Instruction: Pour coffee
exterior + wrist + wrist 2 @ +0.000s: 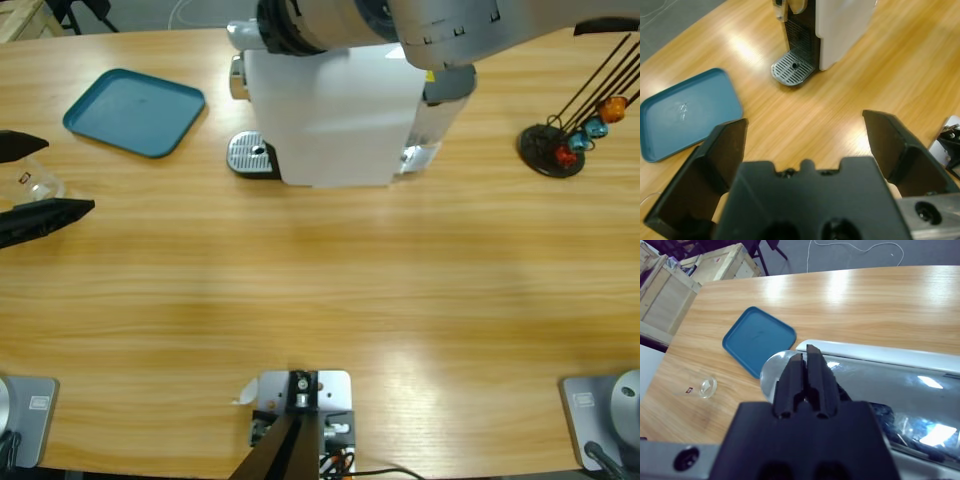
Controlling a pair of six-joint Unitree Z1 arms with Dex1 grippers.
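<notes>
The white box-shaped coffee machine (335, 115) stands at the far middle of the long wooden table (320, 280), its round perforated metal drip tray (250, 155) bare. The left gripper (25, 190) sits at the table's left edge, jaws spread wide, with a small clear glass cup (38, 183) between them on the tabletop. The right gripper (807, 377) hangs over the machine's shiny top, jaws pressed together and holding nothing. A teal rectangular plastic tray (135, 112) lies left of the machine; a black capsule stand (560, 145) is at far right.

Workshop: wooden crates (670, 285) beside table.
</notes>
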